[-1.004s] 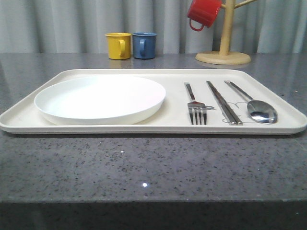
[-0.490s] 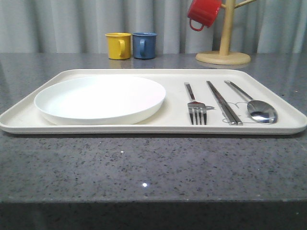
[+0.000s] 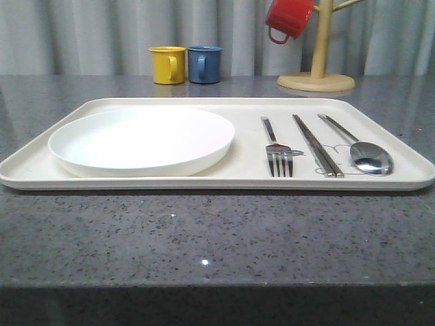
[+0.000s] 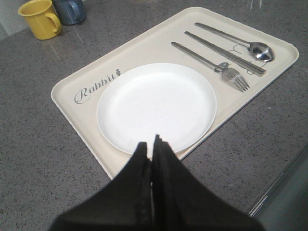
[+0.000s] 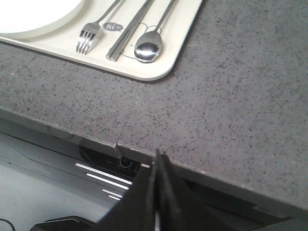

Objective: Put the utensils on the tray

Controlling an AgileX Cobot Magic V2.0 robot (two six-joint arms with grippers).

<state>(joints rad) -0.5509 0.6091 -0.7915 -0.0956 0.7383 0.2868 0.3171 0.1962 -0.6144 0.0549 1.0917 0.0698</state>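
The cream tray (image 3: 170, 182) lies across the grey counter. On its right part rest the silver utensils side by side: a fork (image 3: 276, 151), a pair of chopsticks (image 3: 316, 144) and a spoon (image 3: 367, 155). In the left wrist view, the fork (image 4: 226, 71), chopsticks (image 4: 226, 54) and spoon (image 4: 255, 49) sit beyond the plate, and my left gripper (image 4: 151, 142) hangs shut and empty above the tray's near edge (image 4: 103, 161). My right gripper (image 5: 158, 155) is shut with nothing in it, back over the counter's front edge, well short of the spoon (image 5: 148, 48), chopsticks (image 5: 126, 33) and fork (image 5: 89, 34).
A round white plate (image 3: 143, 140) fills the tray's left half. At the back stand a yellow mug (image 3: 168, 64), a blue mug (image 3: 204, 64) and a wooden mug tree (image 3: 317, 68) holding a red mug (image 3: 288, 17). Bare counter runs in front of the tray.
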